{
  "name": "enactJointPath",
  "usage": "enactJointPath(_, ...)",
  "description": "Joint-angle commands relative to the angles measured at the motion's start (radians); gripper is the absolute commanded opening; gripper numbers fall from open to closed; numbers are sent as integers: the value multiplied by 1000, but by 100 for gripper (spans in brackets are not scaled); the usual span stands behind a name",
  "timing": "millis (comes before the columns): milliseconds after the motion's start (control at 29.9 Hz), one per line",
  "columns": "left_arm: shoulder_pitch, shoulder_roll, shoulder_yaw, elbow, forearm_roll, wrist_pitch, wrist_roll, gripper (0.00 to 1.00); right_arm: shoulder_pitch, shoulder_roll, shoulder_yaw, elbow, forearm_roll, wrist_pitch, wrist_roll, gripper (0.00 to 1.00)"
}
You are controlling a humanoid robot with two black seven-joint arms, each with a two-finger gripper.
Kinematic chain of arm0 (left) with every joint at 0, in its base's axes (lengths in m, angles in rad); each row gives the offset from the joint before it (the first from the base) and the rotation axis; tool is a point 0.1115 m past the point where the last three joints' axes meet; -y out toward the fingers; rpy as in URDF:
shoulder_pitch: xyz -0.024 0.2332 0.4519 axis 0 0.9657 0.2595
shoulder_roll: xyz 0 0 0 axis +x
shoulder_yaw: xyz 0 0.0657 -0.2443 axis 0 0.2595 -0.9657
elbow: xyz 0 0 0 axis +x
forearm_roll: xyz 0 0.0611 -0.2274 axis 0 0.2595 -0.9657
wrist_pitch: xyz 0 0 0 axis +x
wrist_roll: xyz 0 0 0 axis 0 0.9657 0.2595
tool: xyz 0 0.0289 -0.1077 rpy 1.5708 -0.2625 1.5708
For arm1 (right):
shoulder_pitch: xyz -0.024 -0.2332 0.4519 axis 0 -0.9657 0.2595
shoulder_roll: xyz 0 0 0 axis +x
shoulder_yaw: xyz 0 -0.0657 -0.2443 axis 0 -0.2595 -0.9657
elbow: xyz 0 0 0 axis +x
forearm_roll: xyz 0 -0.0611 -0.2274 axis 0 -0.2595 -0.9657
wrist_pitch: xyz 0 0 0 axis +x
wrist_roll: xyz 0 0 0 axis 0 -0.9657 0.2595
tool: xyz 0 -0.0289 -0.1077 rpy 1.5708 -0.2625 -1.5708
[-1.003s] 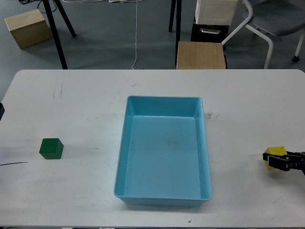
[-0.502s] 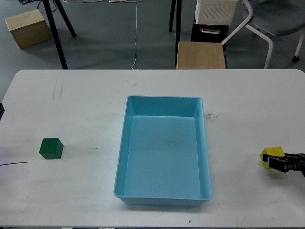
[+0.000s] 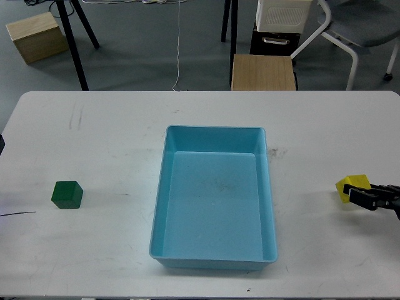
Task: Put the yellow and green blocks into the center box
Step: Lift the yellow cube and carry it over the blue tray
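Yellow block (image 3: 350,187), green block (image 3: 67,194), light blue box (image 3: 214,254), white table (image 3: 94,137), black fingers (image 3: 362,199).

A: What occupies the white table (image 3: 112,131)?
B: A blue box (image 3: 214,255) at centre, open and holding nothing; a green block (image 3: 67,194) far to its left.
A: And on the right?
B: The right gripper (image 3: 360,195) enters from the edge, its fingers closed on a tilted yellow block (image 3: 350,186).
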Motion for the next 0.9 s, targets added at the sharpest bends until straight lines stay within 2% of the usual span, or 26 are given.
enactJointPath(0, 0, 1, 0, 0, 0, 0, 0, 100, 39, -18, 78, 32, 82, -14, 34, 40)
enactJointPath(167, 2, 5, -1, 0, 0, 0, 0, 100, 147, -59, 133, 130, 307, -4, 72, 38)
enactJointPath(268, 0, 5, -1, 0, 0, 0, 0, 100, 250, -78, 123, 169, 432, 4, 72, 37)
enactJointPath(368, 0, 5, -1, 0, 0, 0, 0, 100, 312, -90, 86, 172, 480, 61, 72, 37)
enactJointPath(535, 0, 6, -1, 0, 0, 0, 0, 100, 417, -47, -28, 174, 481, 141, 71, 37)
enactJointPath(869, 0, 9, -5, 0, 0, 0, 0, 100, 718, 109, -400, 135, 480, 135, 66, 35)
